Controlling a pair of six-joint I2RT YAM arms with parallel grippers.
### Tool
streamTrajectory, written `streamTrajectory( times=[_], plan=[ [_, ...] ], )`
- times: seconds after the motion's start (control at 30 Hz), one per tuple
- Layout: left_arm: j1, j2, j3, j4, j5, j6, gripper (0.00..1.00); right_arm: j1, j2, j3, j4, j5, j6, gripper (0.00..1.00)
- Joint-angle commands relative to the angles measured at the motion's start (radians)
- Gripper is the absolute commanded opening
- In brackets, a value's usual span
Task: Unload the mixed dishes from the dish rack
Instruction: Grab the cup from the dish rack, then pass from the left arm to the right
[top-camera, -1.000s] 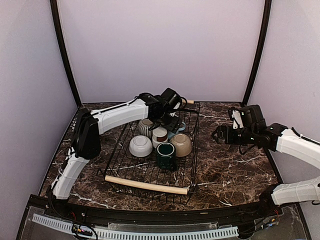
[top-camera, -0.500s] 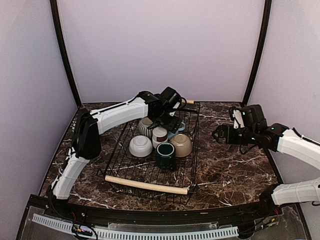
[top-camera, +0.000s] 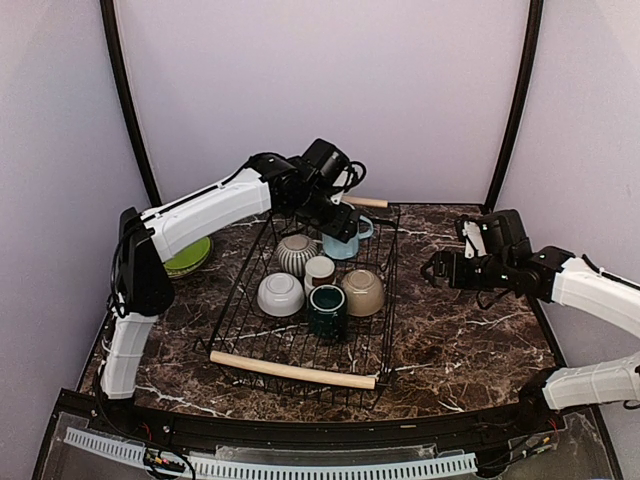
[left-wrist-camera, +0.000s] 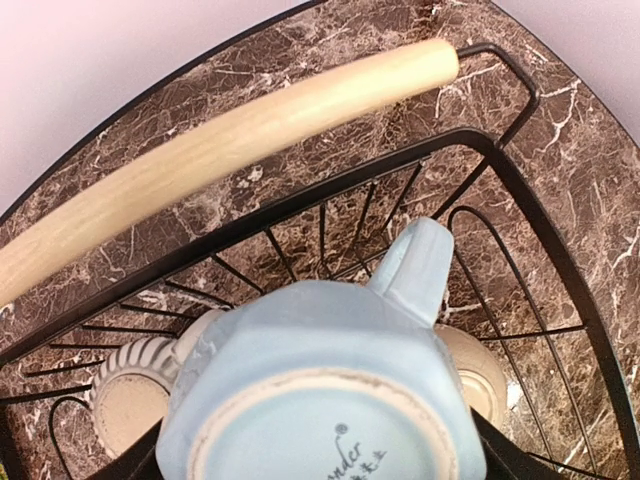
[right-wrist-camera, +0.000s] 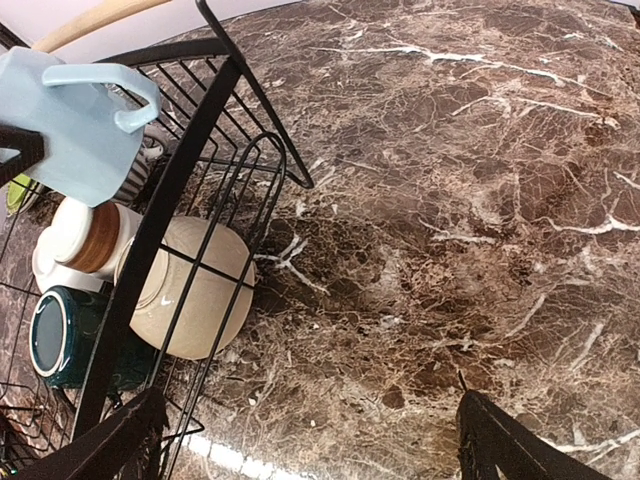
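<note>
In the dish rack (top-camera: 295, 370) 5 dishes remain. Beside it, over the worktop (top-camera: 460, 340), the right fingers (top-camera: 432, 268) hang spread and empty. At the far end the left fingers (top-camera: 338, 220) clasp the light-blue mug (top-camera: 352, 240), now lifted clear of the rack, so unloading proceeds.

Dark marble table (top-camera: 450, 335), dish rack (top-camera: 386, 300) at centre — green plates (top-camera: 188, 256) far left

Left gripper (top-camera: 338, 216) hangs above the far end of the dish rack (top-camera: 292, 370), held mug (top-camera: 347, 234) in its grip, far handle (left-wrist-camera: 220, 150) just beyond. Beneath it in the rack: second mug (top-camera: 293, 253), cup (top-camera: 319, 268), then left bowl (top-camera: 281, 293), third mug (top-camera: 328, 308), right bowl (top-camera: 362, 290) nearer the bases. Plates (top-camera: 188, 256) lie on the table (top-camera: 460, 340) to its left, stacked I think. Right gripper (top-camera: 432, 270) has the rack on its left.
</note>
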Motion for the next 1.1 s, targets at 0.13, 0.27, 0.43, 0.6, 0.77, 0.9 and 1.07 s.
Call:
streamTrajectory(
  times=[0.13, 0.27, 0.43, 0.6, 0.77, 0.9, 1.07],
  plan=[
    [-0.004, -0.151, -0.011, 0.047, 0.047, -0.044, 0.20, 0.004, 0.022, 0.047, 0.059, -0.087, 0.017, 0.99],
    [-0.003, -0.219, -0.058, 0.081, 0.089, -0.078, 0.20, 0.005, 0.039, 0.081, 0.113, -0.164, 0.040, 0.99],
    [-0.002, -0.325, -0.162, 0.165, 0.132, -0.128, 0.20, 0.011, 0.081, 0.120, 0.206, -0.268, 0.079, 0.99],
    [-0.001, -0.406, -0.268, 0.238, 0.155, -0.187, 0.19, 0.053, 0.135, 0.148, 0.331, -0.363, 0.166, 0.99],
    [0.004, -0.465, -0.359, 0.353, 0.199, -0.251, 0.16, 0.120, 0.208, 0.167, 0.522, -0.423, 0.269, 0.99],
    [0.012, -0.511, -0.449, 0.462, 0.261, -0.319, 0.14, 0.145, 0.263, 0.143, 0.720, -0.467, 0.387, 0.99],
    [0.016, -0.573, -0.550, 0.600, 0.331, -0.400, 0.13, 0.158, 0.330, 0.123, 0.969, -0.521, 0.505, 0.97]
  ],
)
